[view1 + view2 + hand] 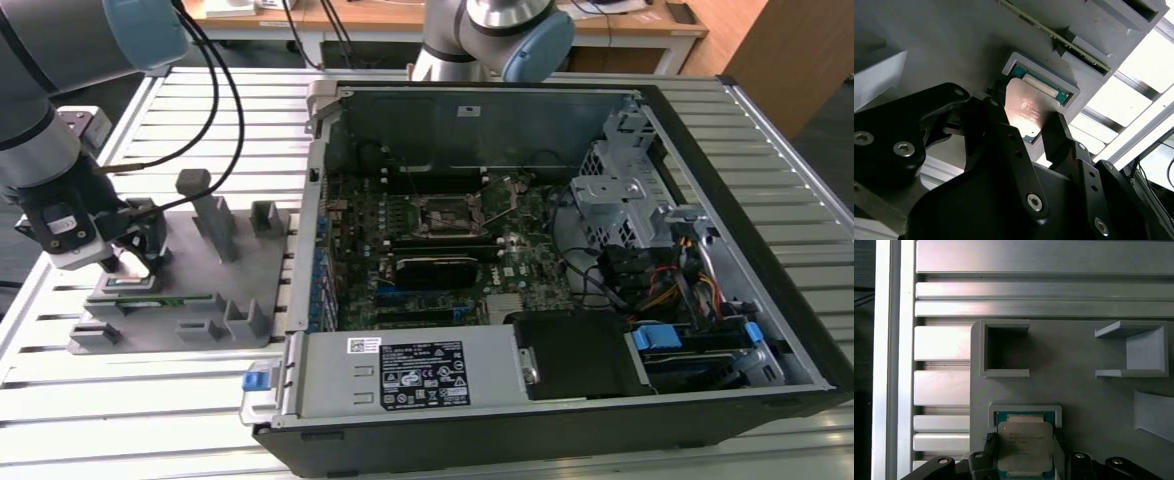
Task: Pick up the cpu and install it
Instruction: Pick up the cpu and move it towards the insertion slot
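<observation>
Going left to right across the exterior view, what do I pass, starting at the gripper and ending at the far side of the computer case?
gripper → grey fixture block's tall post → motherboard socket → metal drive cage → case's black side wall

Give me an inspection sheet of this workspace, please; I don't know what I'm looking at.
Surface: slatted aluminium table, carrying a grey fixture block and an open computer case.
Job's things: the cpu at its pocket in the fixture block; metal-framed socket on the board inside the case.
Clutter: thin green board slotted edge-up in the fixture block.
Grippers: the gripper is shut on the cpu, a finger at each of two opposite edges.
Cables: black cables hang by the arm; coloured wires inside the case.
Surroundings: another arm and wooden desks behind.
</observation>
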You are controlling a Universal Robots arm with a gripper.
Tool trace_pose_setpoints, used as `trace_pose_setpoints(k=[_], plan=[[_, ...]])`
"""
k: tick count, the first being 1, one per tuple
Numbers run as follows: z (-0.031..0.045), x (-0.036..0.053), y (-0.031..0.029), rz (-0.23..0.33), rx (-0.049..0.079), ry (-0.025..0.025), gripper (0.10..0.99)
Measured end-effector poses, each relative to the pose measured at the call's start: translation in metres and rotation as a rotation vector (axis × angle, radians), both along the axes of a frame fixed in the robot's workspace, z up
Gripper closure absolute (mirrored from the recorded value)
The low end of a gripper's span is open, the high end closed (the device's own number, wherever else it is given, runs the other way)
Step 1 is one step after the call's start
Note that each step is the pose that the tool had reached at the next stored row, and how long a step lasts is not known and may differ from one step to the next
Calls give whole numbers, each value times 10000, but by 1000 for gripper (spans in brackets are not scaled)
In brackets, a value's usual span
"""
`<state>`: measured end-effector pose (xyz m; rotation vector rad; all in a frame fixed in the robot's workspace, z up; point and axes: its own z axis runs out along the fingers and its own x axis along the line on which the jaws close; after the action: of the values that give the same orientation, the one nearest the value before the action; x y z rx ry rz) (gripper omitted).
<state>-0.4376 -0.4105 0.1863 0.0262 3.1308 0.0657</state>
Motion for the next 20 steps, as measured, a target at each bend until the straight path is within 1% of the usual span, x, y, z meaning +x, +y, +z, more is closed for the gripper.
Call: trace_pose_setpoints(k=[5,7,8,20], plan=[[-5,0,0,0,-1,1,557],[-9,0,0,0,-1,1,541],[-11,-1,0,1,-1,0,482],[-13,-14,12,9,0,-1,482]])
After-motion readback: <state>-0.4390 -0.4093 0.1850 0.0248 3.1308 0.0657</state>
